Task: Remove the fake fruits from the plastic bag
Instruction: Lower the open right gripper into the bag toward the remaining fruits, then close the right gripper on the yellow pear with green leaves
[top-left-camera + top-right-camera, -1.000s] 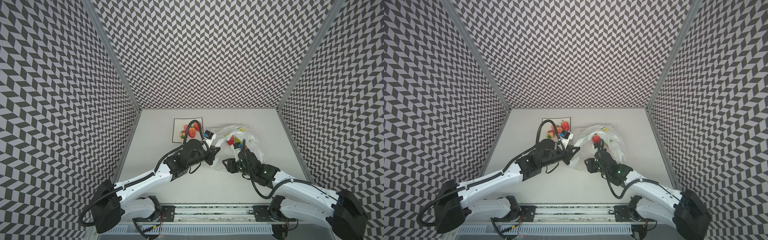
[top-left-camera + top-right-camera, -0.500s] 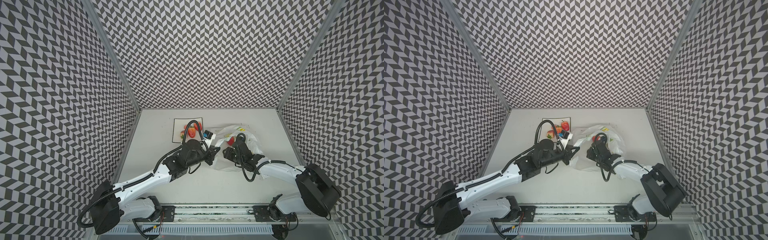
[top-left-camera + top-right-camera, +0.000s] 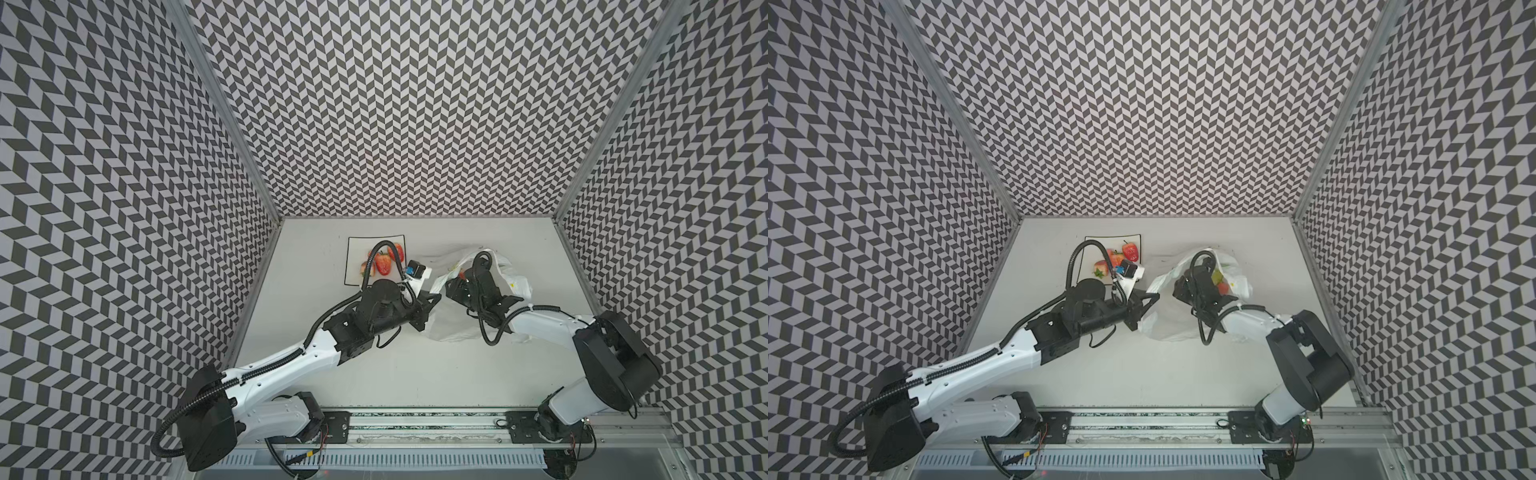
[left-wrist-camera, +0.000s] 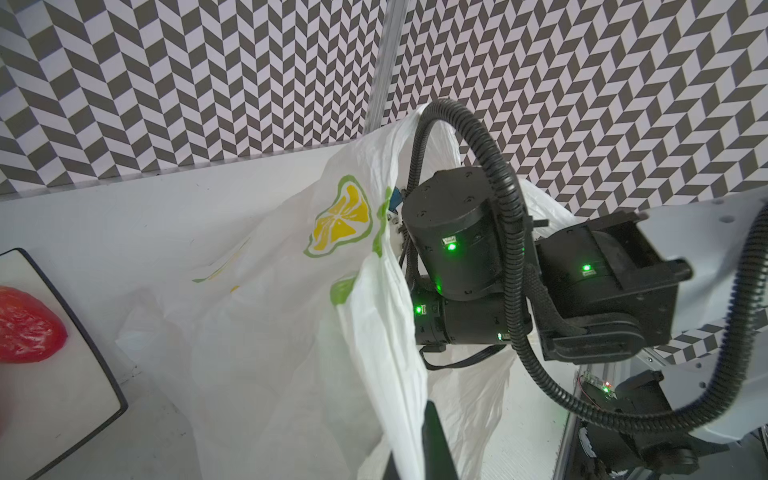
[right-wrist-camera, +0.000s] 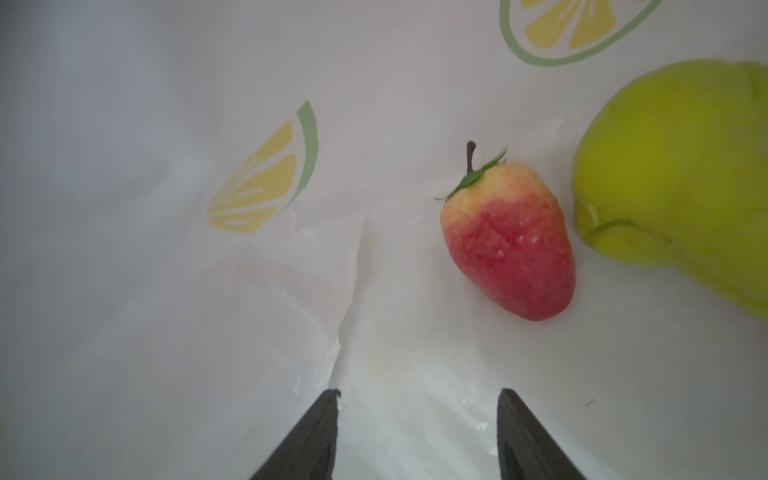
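The white plastic bag [image 3: 457, 328] [image 3: 1167, 328] lies crumpled right of centre. My left gripper [image 3: 436, 297] [image 4: 411, 449] is shut on a fold of the bag's rim [image 4: 386, 332] and holds the mouth up. My right gripper [image 5: 417, 395] is inside the bag, open and empty. Just beyond its tips, on the bag's floor, lie a pinkish-red strawberry [image 5: 507, 245] and a yellow-green pear [image 5: 681, 166], the pear farther to one side. Both fruits also show past the right wrist [image 3: 1202, 286] in a top view. More red strawberries [image 3: 383, 264] [image 4: 25, 328] lie on the plate.
The square white black-rimmed plate [image 3: 353, 249] [image 3: 1096, 249] [image 4: 50, 374] sits at the back, left of the bag and just behind my left wrist. The left arm's cable loops over it. Patterned walls close in the table on three sides.
My right arm has folded, its elbow swinging inward to the left, and the gripper has gone deeper into the bag mouth with its jaws wider apart. The left gripper has kept its hold.
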